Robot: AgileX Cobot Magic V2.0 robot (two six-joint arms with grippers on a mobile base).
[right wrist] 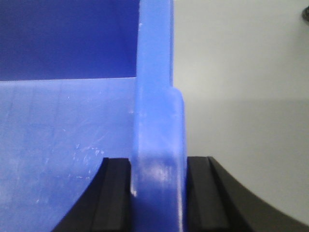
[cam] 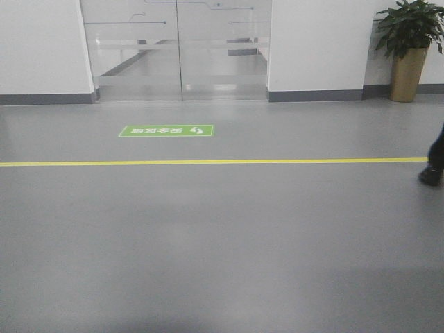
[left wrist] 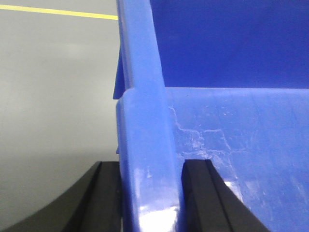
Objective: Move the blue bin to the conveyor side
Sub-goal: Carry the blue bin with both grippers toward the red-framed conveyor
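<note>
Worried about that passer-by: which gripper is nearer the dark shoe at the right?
Right. The right gripper clamps the blue bin's right wall, on the shoe's side; the left gripper clamps the opposite wall.

A yellow line (cam: 208, 162) crosses the grey floor (cam: 208, 243); green sign (cam: 166, 130), glass doors (cam: 177, 48), potted plant (cam: 408, 48) beyond

You face a plain grey floor (cam: 222, 263) crossed by a thin yellow line (cam: 208, 162). The floor sign (cam: 166, 130) is green with white characters. The walls (cam: 41, 41) are white above dark grey skirting (cam: 316, 95), and the glass doors (cam: 177, 48) carry a frosted band. A dark green plant (cam: 409, 24) sits in a gold planter (cam: 407, 75). Your blue bin (left wrist: 251, 145) is glossy mid-blue with whitish scuffs and a deeper blue far wall. The left gripper (left wrist: 150, 193) and right gripper (right wrist: 157, 193) are black.
</note>
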